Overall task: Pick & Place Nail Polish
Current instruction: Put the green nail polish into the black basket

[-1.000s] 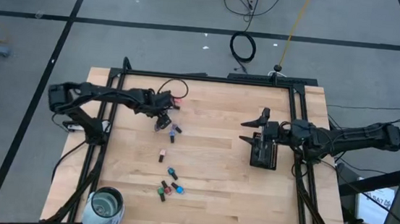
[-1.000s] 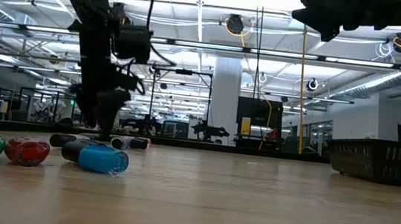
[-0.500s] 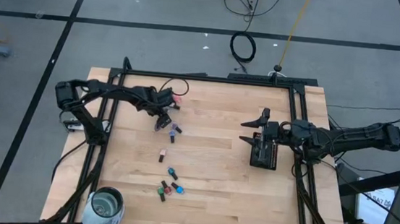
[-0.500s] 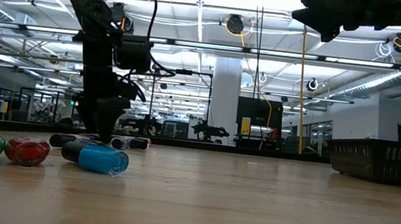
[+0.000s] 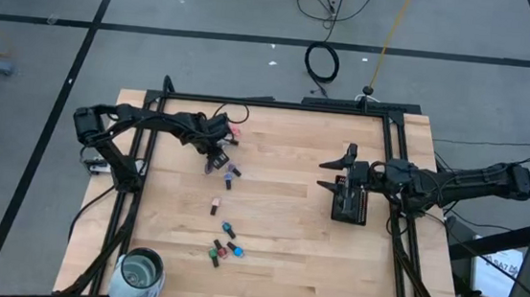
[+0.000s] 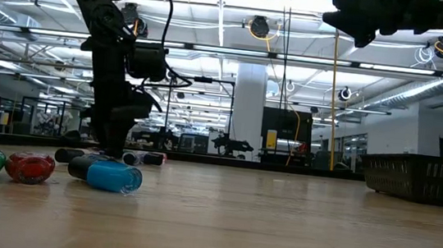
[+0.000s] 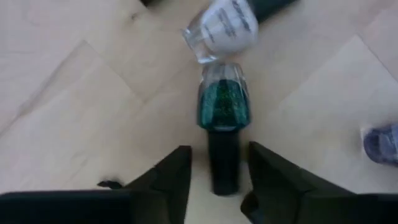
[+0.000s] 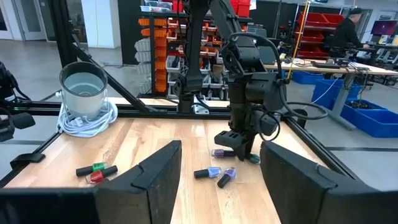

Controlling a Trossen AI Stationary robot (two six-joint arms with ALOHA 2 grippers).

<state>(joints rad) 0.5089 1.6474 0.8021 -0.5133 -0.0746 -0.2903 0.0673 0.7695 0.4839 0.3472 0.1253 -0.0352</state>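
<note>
Several nail polish bottles lie on their sides on the wooden table (image 5: 277,227). My left gripper (image 7: 217,177) points down at the far left of the table, its open fingers on either side of the dark cap (image 7: 222,163) of a teal glitter bottle (image 7: 222,109), with a narrow gap on each side. A clear white bottle (image 7: 221,28) lies against the teal one's far end. In the high view my left gripper (image 5: 216,157) stands by a purple bottle (image 5: 232,174). My right gripper (image 5: 332,172) hangs open over the black tray (image 5: 348,206).
More bottles lie toward the near edge: a beige one (image 5: 215,205), a teal one (image 5: 227,230) and a small cluster (image 5: 223,252). A round glass jar (image 5: 142,272) stands at the near left corner. A black frame (image 5: 278,104) runs round the table.
My left gripper has come down toward the table over the bottles at the far left and shifted slightly toward the table's right edge. The bottles lie where they were.
</note>
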